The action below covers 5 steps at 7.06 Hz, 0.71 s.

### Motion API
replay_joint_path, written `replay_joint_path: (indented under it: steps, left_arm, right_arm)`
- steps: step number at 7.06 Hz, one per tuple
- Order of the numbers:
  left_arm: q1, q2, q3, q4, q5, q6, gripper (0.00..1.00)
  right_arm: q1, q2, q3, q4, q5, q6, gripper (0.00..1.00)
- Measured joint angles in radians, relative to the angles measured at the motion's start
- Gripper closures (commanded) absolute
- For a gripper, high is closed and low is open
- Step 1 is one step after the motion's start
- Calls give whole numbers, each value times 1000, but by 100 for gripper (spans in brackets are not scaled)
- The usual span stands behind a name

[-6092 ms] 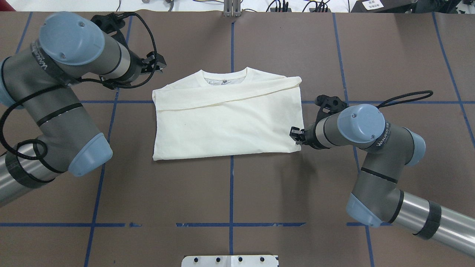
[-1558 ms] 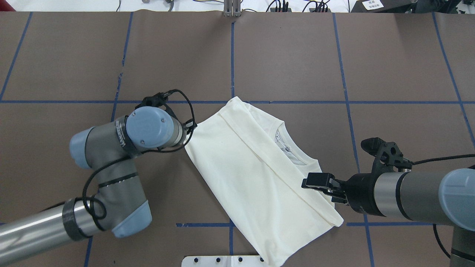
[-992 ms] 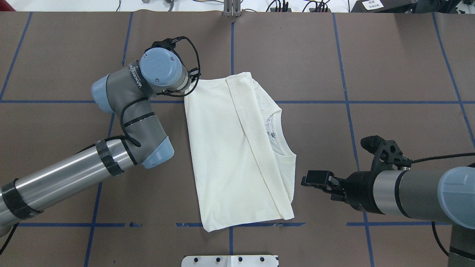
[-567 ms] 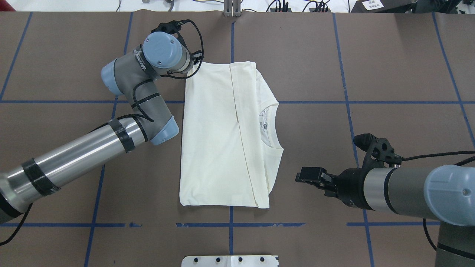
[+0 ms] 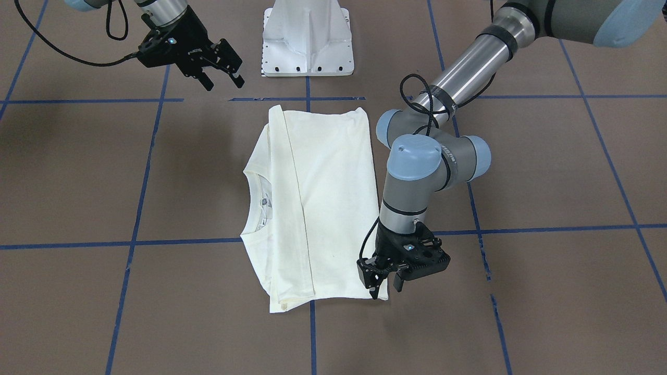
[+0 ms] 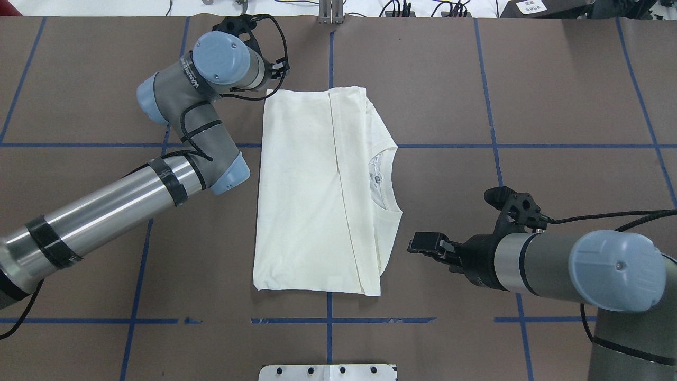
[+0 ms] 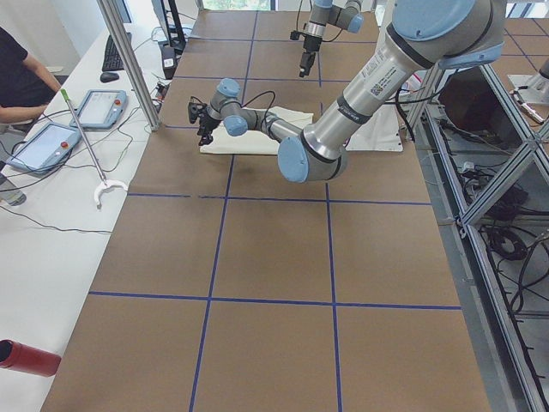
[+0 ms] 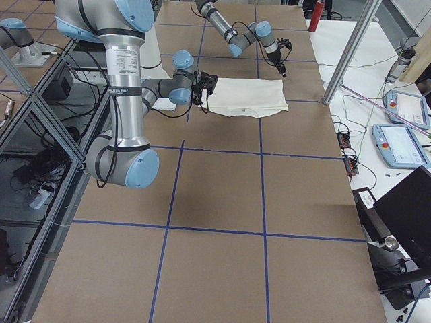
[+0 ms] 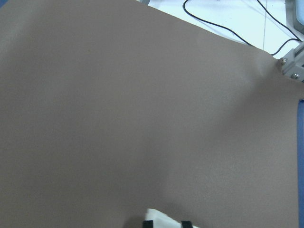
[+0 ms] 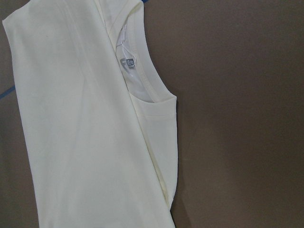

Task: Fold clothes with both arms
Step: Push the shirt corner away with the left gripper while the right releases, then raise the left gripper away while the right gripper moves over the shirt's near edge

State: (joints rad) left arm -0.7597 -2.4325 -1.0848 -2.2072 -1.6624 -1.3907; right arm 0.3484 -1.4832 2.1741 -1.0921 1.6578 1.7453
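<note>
The shirt (image 6: 312, 190) is plain cream-white, with a small grey label (image 10: 127, 61) inside its neck. The worktop (image 6: 476, 79) is dull brown, crossed by a grid of blue tape lines. The left arm (image 6: 106, 211) and right arm (image 6: 550, 262) are grey and silver with light-blue caps. The left pincer (image 5: 384, 285) and right pincer (image 5: 223, 80) are black.

The left arm (image 6: 106, 211) and right arm (image 6: 550, 262) are grey-and-silver tubes with light-blue joint caps (image 6: 616, 270). Black cables (image 6: 603, 216) loop to the black left tool (image 5: 385, 289) and right tool (image 5: 223, 82).
</note>
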Motion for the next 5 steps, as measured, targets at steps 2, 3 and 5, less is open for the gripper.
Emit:
replay_joint_path:
  steps: [2,3,5]
  left_arm:
    - [-14,151,-263,63,-116,34,0]
    - [-14,224,-423,155,-142,64,0]
    - [-4,333,-726,367,-163,115,0]
  right_arm:
    - [10,89,-45,-136,-3,-109,0]
    - [11,177,-71,-272,-8,-172,0]
    - [9,380,-199,-484,-15,-283,0]
